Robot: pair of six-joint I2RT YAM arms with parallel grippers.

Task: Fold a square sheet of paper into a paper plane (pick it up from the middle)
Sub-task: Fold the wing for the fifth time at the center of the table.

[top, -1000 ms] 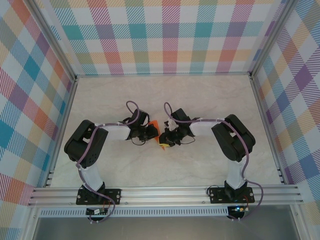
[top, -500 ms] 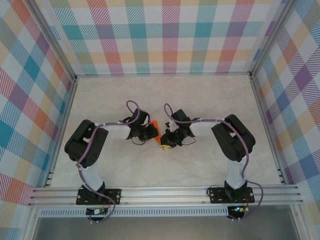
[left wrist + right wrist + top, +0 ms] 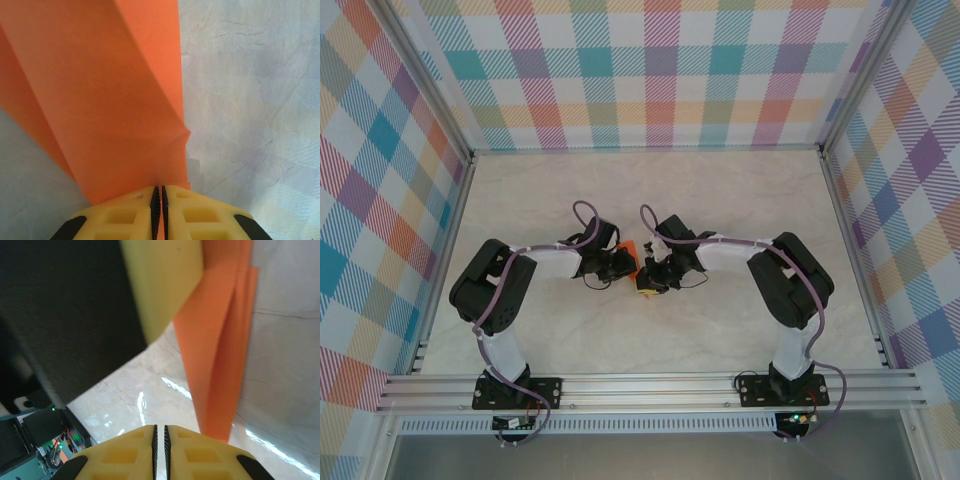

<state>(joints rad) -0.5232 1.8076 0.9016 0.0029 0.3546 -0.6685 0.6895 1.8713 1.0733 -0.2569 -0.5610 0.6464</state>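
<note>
Between the left gripper (image 3: 623, 264) and the right gripper (image 3: 650, 278), from above, can make out the orange paper (image 3: 632, 250), wedged where the two tools meet nose to nose; from the left wrist, see that gripper (image 3: 159, 192) pinching the paper's near end, long axis running straight ahead of the fingertips. From the right wrist, see that gripper (image 3: 160, 430) pressed together on nothing evident; find the paper just right of it, rising toward the left gripper's yellow finger (image 3: 160, 285); would judge a rightward shift needed before any pinch.
</note>
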